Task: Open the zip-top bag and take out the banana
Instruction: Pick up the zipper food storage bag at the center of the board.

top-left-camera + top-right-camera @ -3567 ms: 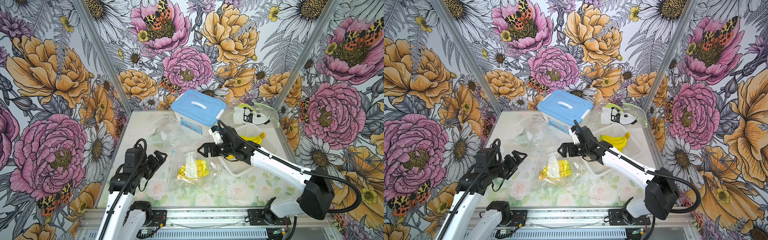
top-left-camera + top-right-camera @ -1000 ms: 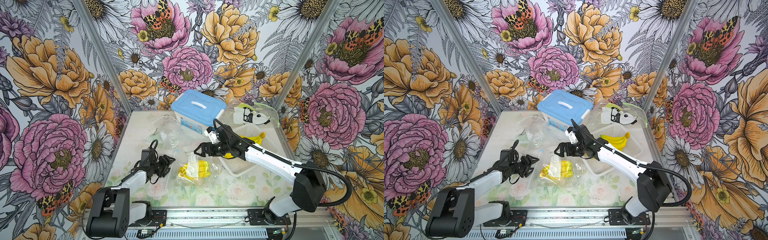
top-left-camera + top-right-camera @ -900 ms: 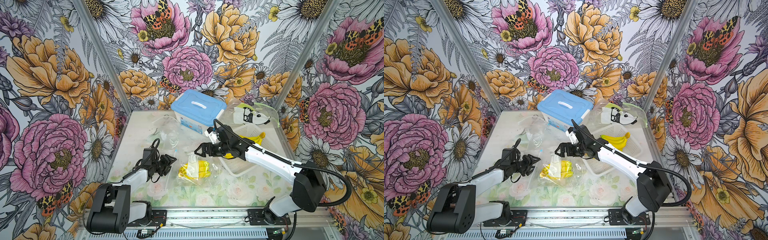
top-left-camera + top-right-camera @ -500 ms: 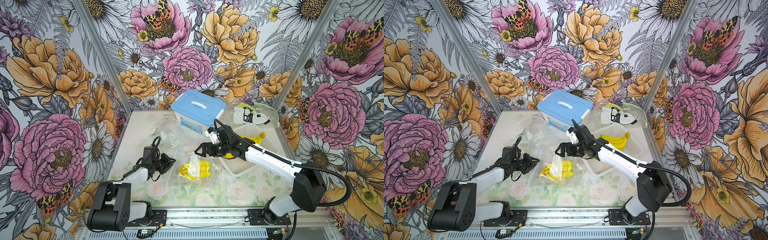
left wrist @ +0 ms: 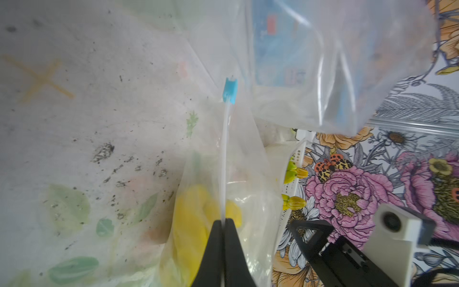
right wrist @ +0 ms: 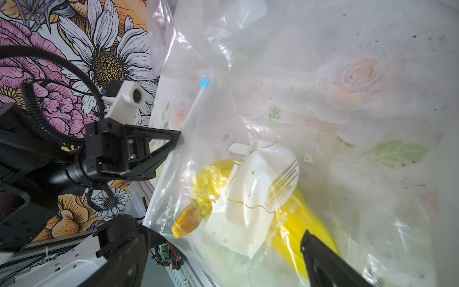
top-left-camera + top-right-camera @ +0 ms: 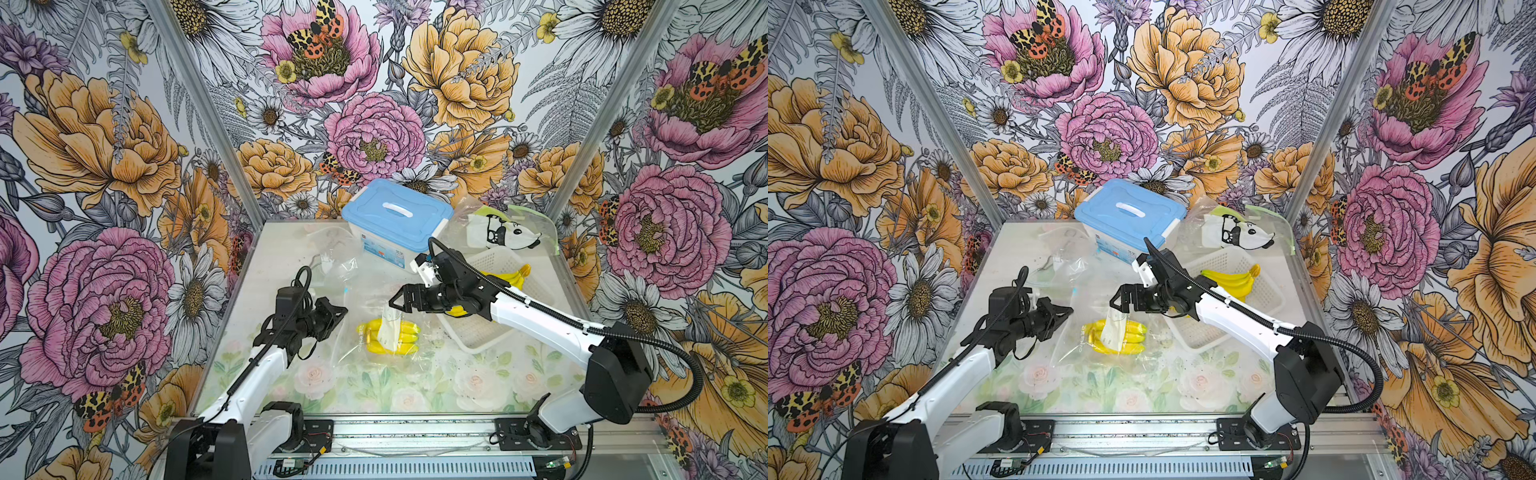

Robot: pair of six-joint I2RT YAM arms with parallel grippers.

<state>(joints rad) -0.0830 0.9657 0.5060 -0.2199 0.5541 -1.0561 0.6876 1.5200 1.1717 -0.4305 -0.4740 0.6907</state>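
Along the near edge, the aluminium front rail (image 7: 415, 424) borders a bare strip of floral-printed tabletop (image 7: 415, 382); this strip is open room for movement. Just beyond it, the clear plastic zip-top bag (image 7: 353, 349) lies flat on the tabletop. It contains the yellow banana bunch (image 7: 405, 338), with a white paper packet (image 7: 390, 330) across the bunch.

The left gripper (image 5: 224, 223) is at the bag's left edge, jaws fully closed on the white zip track. The blue slider (image 5: 230, 90) sits at the track's far end. The banana lies just right of this gripper, apart from it.

The right gripper (image 7: 395, 300) hovers over the banana's far side, jaws wide apart, holding nothing.

A white mesh basket (image 7: 478, 336) holding more yellow bananas (image 7: 509, 276) lies just right of the bag. A blue-lidded storage box (image 7: 397, 210) stands by the back wall.
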